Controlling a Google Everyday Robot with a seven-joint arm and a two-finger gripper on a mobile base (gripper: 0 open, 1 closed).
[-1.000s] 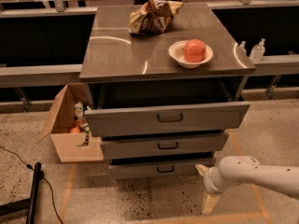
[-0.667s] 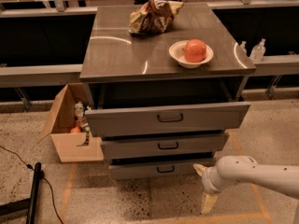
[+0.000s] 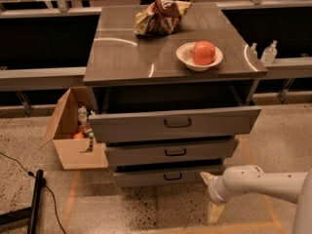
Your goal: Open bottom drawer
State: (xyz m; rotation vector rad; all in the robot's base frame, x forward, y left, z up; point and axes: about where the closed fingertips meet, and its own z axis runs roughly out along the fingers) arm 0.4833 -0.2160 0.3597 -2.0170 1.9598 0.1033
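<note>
The bottom drawer (image 3: 146, 177) is the lowest of three grey drawer fronts on the metal cabinet, with a small dark bar handle (image 3: 172, 176) at its centre. Its front stands a little out from the cabinet, less than the two drawers above. My gripper (image 3: 210, 195) is low near the floor, just in front of the bottom drawer's right end and apart from the handle. Its two cream fingers (image 3: 214, 212) are spread and hold nothing.
The top drawer (image 3: 175, 123) is pulled out furthest and the middle drawer (image 3: 170, 151) less. A bowl with a red fruit (image 3: 200, 55) and a crumpled bag (image 3: 158, 16) sit on the cabinet top. An open cardboard box (image 3: 73, 130) stands left, and a black pole (image 3: 35, 201) lies on the floor.
My gripper has shifted slightly left, closer to the bottom drawer's right end. The drawers have not moved.
</note>
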